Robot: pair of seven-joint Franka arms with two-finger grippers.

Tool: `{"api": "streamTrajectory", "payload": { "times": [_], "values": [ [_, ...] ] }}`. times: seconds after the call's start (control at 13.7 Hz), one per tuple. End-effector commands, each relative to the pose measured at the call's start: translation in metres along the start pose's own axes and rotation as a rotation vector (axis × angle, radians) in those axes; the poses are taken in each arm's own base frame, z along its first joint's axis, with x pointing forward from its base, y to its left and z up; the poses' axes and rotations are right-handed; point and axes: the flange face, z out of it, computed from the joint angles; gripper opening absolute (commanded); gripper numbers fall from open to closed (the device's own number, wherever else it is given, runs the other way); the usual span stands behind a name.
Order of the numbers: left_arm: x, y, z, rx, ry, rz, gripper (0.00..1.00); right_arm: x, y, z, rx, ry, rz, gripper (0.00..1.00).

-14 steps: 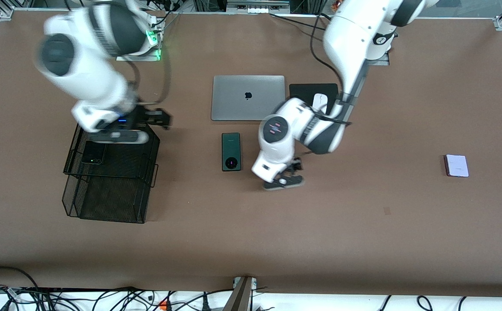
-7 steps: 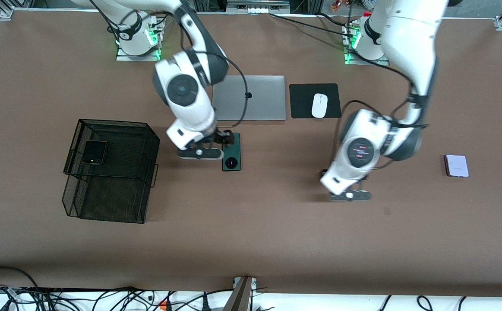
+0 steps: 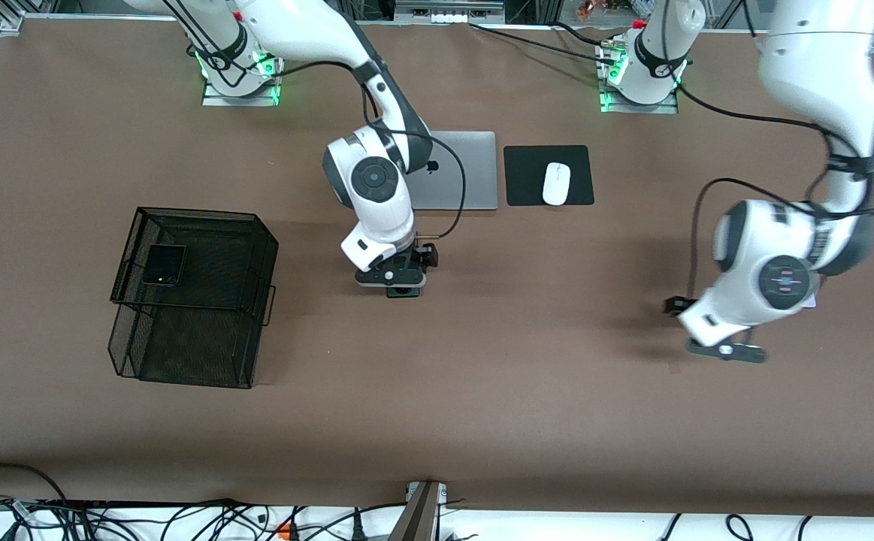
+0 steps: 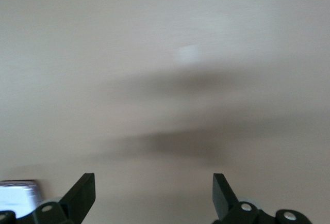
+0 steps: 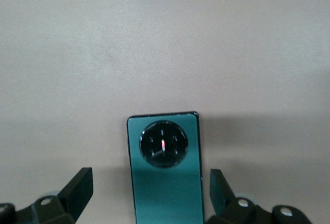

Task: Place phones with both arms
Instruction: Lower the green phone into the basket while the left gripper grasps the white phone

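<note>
The dark green phone [image 5: 165,182] with its round camera ring lies flat on the table, nearer the front camera than the laptop. My right gripper [image 5: 149,178] hangs low over it, open, one finger on each long side and neither touching. From the front, only the phone's end [image 3: 404,293] shows under the right gripper [image 3: 391,278]. The small black phone [image 3: 164,264] lies on the wire basket's upper level. The left gripper [image 3: 726,351] is open over bare table beside the pale lilac phone [image 4: 18,197], which the left wrist mostly hides from the front.
A black wire basket [image 3: 196,300] stands toward the right arm's end of the table. A closed grey laptop [image 3: 463,176] and a white mouse [image 3: 556,182] on a black pad [image 3: 527,180] lie nearer the robot bases. Cables run along the table's front edge.
The right arm swung from above the basket to over the green phone. The left arm moved away from the table's middle toward the lilac phone. Both grippers stayed open.
</note>
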Motion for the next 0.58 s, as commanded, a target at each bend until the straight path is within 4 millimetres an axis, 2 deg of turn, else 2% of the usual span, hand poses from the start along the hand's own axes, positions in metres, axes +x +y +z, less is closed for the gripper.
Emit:
{"api": "streamTrajectory", "payload": {
  "times": [0.0,0.22,0.51],
  "values": [
    [-0.022,-0.068,0.000,-0.008,0.036,0.001,1.00,-0.009,0.000,0.024,-0.003,0.029,0.000,1.00],
    [-0.042,-0.134,0.018,-0.025,0.061,0.039,1.00,-0.014,0.006,0.039,-0.019,0.038,-0.016,1.00],
    [-0.071,-0.197,0.046,-0.147,0.097,-0.008,1.00,-0.022,0.008,0.049,-0.032,0.030,-0.022,1.00]
  ]
}}
